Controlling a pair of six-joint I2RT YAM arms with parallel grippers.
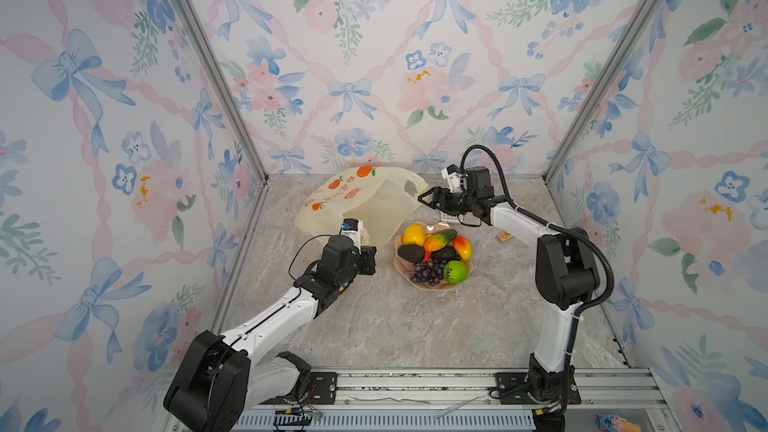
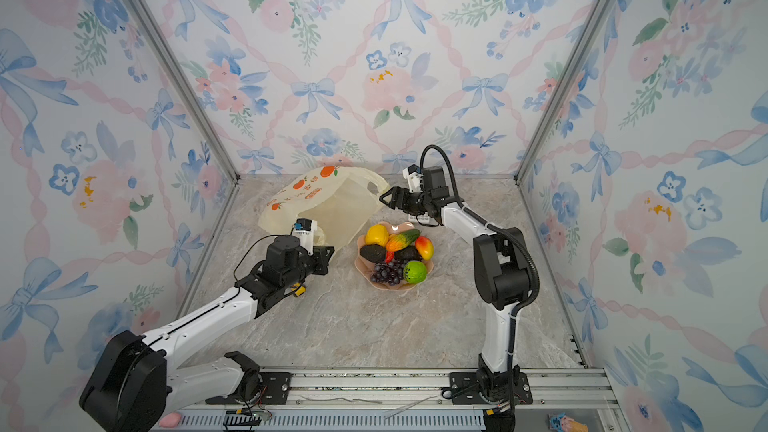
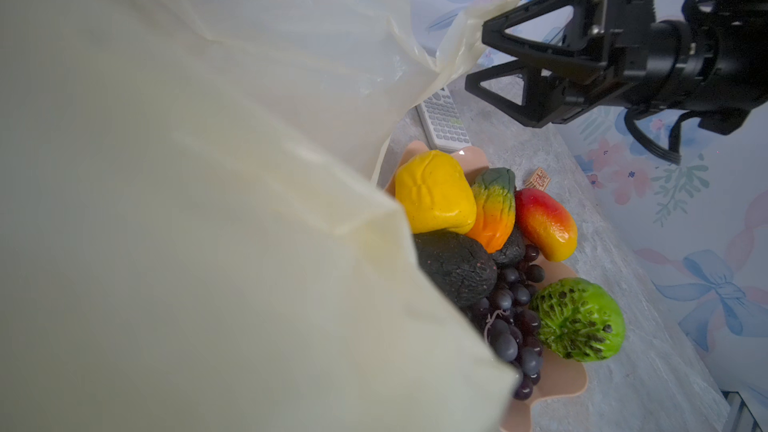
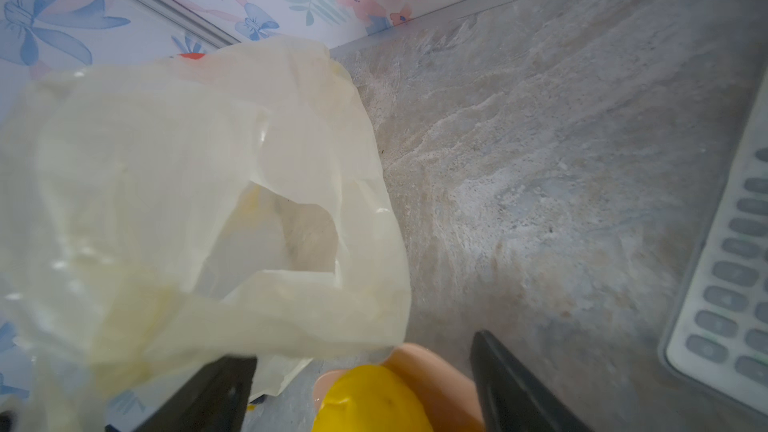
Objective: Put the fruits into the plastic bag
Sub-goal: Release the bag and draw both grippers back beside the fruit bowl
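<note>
The plastic bag (image 1: 374, 201) is pale yellow with orange fruit prints and stands puffed up at the back of the table. My left gripper (image 1: 370, 249) is shut on its near lower edge; in the left wrist view the bag (image 3: 208, 222) hides the jaws. My right gripper (image 1: 426, 197) hangs open beside the bag's handle (image 4: 291, 317), which drapes over one finger (image 4: 216, 392). The fruits lie on a pink plate (image 1: 436, 288): yellow (image 1: 413, 234), orange-green (image 1: 440, 239), red-yellow (image 1: 462, 247), bright green (image 1: 456, 271), two dark avocados (image 1: 410, 253), purple grapes (image 1: 428, 273).
A white calculator (image 1: 451, 216) lies under the right gripper, behind the plate. A small tan block (image 1: 504, 237) sits right of the plate. A small blue-yellow toy (image 1: 619, 423) rests by the front rail. Papered walls close the table on three sides.
</note>
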